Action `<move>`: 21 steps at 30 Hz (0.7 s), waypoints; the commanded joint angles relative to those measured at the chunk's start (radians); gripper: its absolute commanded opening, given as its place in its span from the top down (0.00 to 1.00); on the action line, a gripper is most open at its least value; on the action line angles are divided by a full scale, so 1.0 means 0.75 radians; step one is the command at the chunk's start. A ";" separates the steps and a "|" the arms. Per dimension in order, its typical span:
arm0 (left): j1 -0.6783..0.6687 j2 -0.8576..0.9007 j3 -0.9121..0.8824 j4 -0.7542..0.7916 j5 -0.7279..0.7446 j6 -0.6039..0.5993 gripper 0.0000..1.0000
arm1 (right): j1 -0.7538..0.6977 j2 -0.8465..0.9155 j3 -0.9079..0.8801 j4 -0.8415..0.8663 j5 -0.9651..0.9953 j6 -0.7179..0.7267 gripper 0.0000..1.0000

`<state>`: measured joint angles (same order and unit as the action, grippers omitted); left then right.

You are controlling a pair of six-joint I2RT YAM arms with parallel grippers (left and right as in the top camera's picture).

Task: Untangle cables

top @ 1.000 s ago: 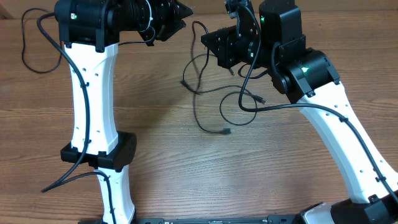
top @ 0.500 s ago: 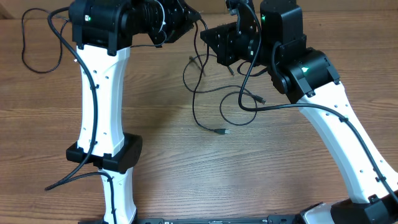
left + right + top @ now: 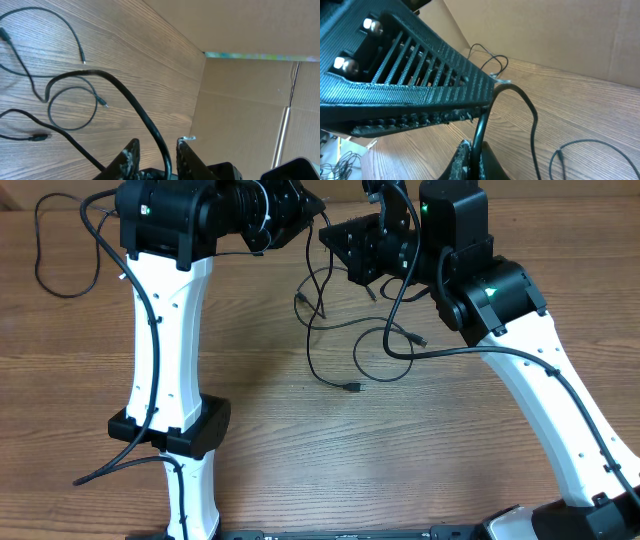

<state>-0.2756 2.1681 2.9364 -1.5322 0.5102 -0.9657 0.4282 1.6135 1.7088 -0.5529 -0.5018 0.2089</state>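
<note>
The cables are thin black cords. One bunch hangs from the two grippers near the table's back edge and trails forward in loose strands [image 3: 312, 350], with a loop [image 3: 385, 365] and a plug tip [image 3: 352, 387] on the wood. My right gripper [image 3: 330, 237] is shut on one cord [image 3: 481, 125], which rises from between its fingers [image 3: 474, 145]. My left gripper [image 3: 318, 212] is tip to tip with it. In the left wrist view its jaws [image 3: 158, 142] stand slightly apart around a cord [image 3: 150, 125], with a gap showing beside it. More strands [image 3: 75, 107] lie below.
A cardboard wall [image 3: 240, 100] closes off the back of the table. The left gripper's ribbed body [image 3: 410, 85] fills the upper left of the right wrist view. A black cord loop [image 3: 45, 270] lies at the far left, behind the left arm [image 3: 160, 330].
My left arm has swung right, bringing its gripper up against the right one, with its jaws slightly narrower. The plug tip on the table slid a little left and back. The right arm held still.
</note>
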 commanded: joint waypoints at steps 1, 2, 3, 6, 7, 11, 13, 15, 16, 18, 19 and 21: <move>-0.010 0.004 -0.007 0.020 -0.017 -0.004 0.73 | 0.015 0.001 0.006 0.011 -0.025 0.001 0.96; -0.010 0.004 -0.007 0.027 -0.016 -0.004 0.73 | 0.020 0.001 0.006 0.013 -0.025 0.001 0.96; -0.010 0.004 -0.007 0.030 -0.016 -0.004 0.73 | 0.022 0.001 0.006 0.014 -0.026 0.001 0.96; -0.010 0.004 -0.007 0.026 -0.016 -0.004 0.74 | 0.029 0.001 0.006 0.023 -0.026 0.001 0.96; -0.010 0.004 -0.007 0.024 -0.015 -0.004 0.76 | 0.030 0.001 0.006 0.027 -0.026 0.001 0.96; -0.012 0.004 -0.007 0.016 0.025 -0.004 0.90 | 0.033 0.001 0.006 0.046 -0.037 0.001 0.96; -0.013 0.004 -0.007 0.018 0.040 -0.004 0.89 | 0.035 0.001 0.006 0.049 -0.036 0.001 0.96; -0.012 0.004 -0.007 0.020 0.039 -0.004 0.89 | 0.035 0.001 0.006 0.049 -0.036 0.001 0.96; -0.012 0.004 -0.007 0.020 0.040 -0.004 0.89 | 0.035 0.001 0.006 0.049 -0.037 0.001 0.96; -0.013 0.004 -0.007 0.019 0.040 -0.004 0.89 | 0.035 0.001 0.006 0.049 -0.037 0.001 0.96; -0.013 0.004 -0.007 0.018 0.047 -0.004 0.88 | 0.035 0.001 0.006 0.048 -0.036 0.001 0.96; -0.013 0.004 -0.007 0.014 0.082 -0.002 0.84 | 0.035 0.001 0.006 0.049 -0.035 0.001 0.96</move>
<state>-0.2756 2.1681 2.9360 -1.5196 0.5304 -0.9676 0.4473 1.6135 1.7088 -0.5301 -0.5205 0.2096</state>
